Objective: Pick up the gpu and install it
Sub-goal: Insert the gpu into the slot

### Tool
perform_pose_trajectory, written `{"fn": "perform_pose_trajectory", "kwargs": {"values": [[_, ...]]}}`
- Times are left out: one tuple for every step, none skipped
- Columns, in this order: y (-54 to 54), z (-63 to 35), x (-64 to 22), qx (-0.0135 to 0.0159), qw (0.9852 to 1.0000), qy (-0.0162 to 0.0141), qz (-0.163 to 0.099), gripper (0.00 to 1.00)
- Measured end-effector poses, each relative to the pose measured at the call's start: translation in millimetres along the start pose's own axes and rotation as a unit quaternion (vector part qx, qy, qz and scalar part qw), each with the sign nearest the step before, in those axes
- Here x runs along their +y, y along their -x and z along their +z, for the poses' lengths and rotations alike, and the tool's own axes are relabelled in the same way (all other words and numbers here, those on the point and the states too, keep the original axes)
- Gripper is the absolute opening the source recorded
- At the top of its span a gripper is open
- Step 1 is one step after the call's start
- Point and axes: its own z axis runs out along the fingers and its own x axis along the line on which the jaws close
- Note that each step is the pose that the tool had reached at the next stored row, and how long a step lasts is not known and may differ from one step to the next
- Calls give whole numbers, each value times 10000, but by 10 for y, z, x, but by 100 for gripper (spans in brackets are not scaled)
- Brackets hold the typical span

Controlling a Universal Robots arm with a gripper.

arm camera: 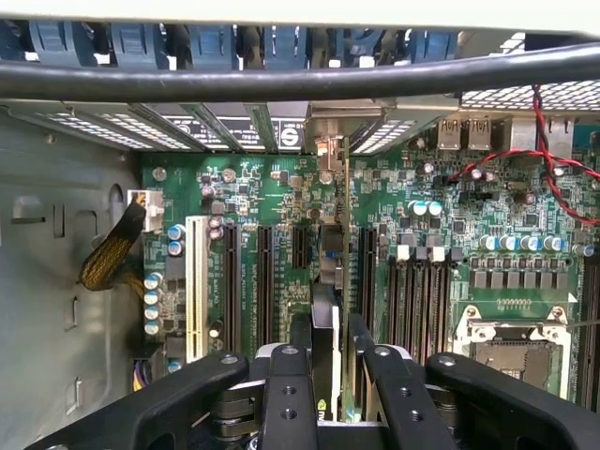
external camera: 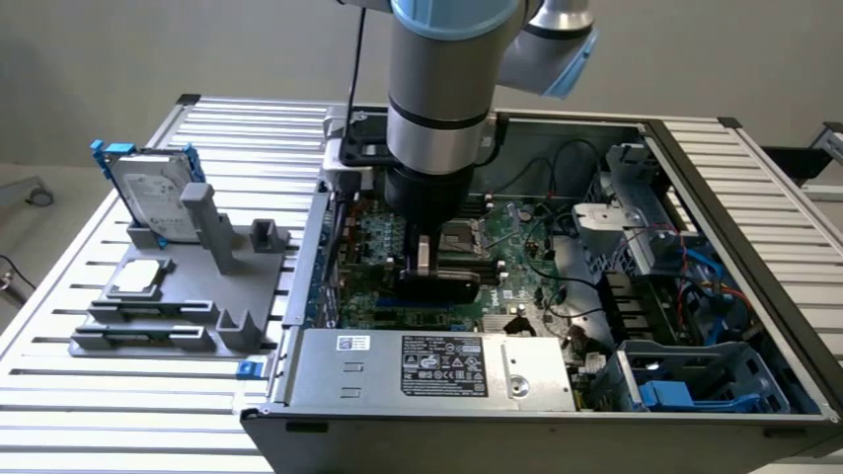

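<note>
Though already gripped and carried into the open computer case (external camera: 685,158), not yet plugged in: approx halfway through, judging by the exterior view. Seen there: gripper (external camera: 435,259) reaching down inside the case, jaws clamped on the gpu (external camera: 448,288), a dark slab hanging low over the motherboard (external camera: 527,247), toward the case wall on the exterior view's left. Well apart, out on the surface (external camera: 132,415): grey rack (external camera: 158,316) w/ hard drive (external camera: 152,193) standing up in it and small silver chip (external camera: 141,278) lying flat. Done, prob.: pick-up and carry-over. Left: lining up w/ a slot, pressing home, letting go. Long axis from this angle: approx level w/ the board, running toward the exterior view's left; hard to say more w/ the arm in front.

Wrist view next. Gripper (arm camera: 326,375) w/ black fingers (arm camera: 286,394) either side of the gpu (arm camera: 326,323), pinching its flat faces. Seen edge-on as a thin strip, so standing on edge, faces upright vs the motherboard (arm camera: 253,187). Long axis pointing away from the wrist toward the row of slot covers (arm camera: 281,131) at the case's rear wall, parallel w/ the long black slots (arm camera: 265,281). Far end near those covers; can't tell if touching. Lower edge down close to the board in line w/ the slots; can't tell which slot, nor whether pushed in at all. No clear sign of seating, so counted as unfinished.
</note>
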Motion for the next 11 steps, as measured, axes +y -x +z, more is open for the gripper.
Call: {"fn": "perform_pose_trajectory", "kwargs": {"values": [[0, 3, 0, 1, 10000, 3, 0, 26], [0, 7, 0, 1, 10000, 5, 0, 26], [-1, 9, 0, 1, 10000, 8, 0, 26], [0, 11, -1, 1, 10000, 9, 0, 26], [0, 13, -1, 0, 10000, 11, 0, 26], [-1, 14, -1, 0, 10000, 12, 0, 26], [-1, 15, -1, 0, 10000, 13, 0, 26], [-1, 16, -1, 0, 10000, 14, 0, 26], [-1, 17, -1, 0, 10000, 14, 0, 26], [-1, 19, -1, -1, 10000, 14, 0, 26], [-1, 20, -1, -1, 10000, 15, 0, 26]]}}
